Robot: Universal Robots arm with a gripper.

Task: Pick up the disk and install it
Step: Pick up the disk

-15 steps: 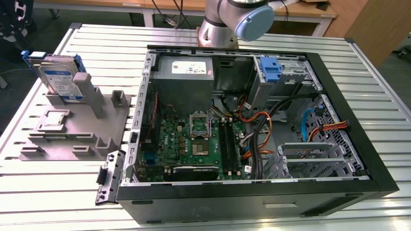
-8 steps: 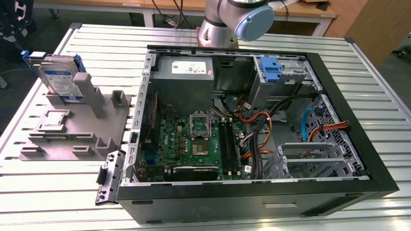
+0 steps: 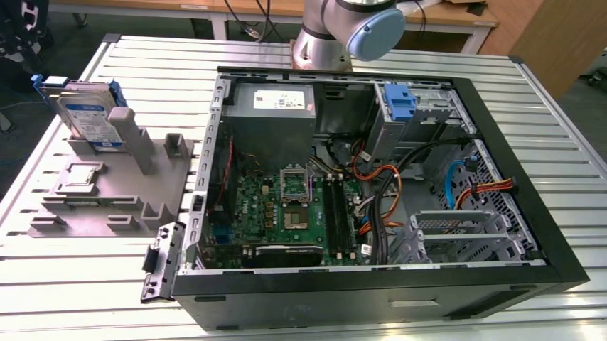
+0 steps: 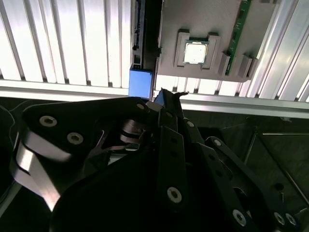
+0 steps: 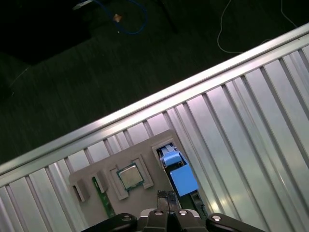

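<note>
Standing on edge in 1 grey holder point(image 3: 124, 185) at the exterior view's left, the disk point(image 3: 90, 114) leans slightly and shows its silver face with 1 white-and-blue label. The print on that label is too small to make out. Blue carrier plastic frames the disk's top and side. The holder sits on the slatted metal table point(image 3: 76, 284), just beside the open computer case point(image 3: 531, 213) and apart from it.

In both wrist views the gripper point(image 4: 166, 96) point(image 5: 167, 195) hangs beside the holder, close above the disk's blue upper edge point(image 4: 141, 77) point(image 5: 178, 176) without touching it. Its jaws are drawn together with nothing between them.

Also on the holder lie 1 square processor chip point(image 5: 129, 176) in a shallow recess and 1 thin green memory strip point(image 5: 104, 205) set on edge beside it.

Inside the case there is 1 grey power supply point(image 3: 270, 121) carrying 1 white sticker point(image 3: 275, 98) with a small red mark, its text unreadable. Near it, 1 other blue carrier point(image 3: 403, 106) stands at the drive bay, and 1 green mainboard point(image 3: 284, 209) lies below. The arm's base point(image 3: 328, 28) rises behind the case.
</note>
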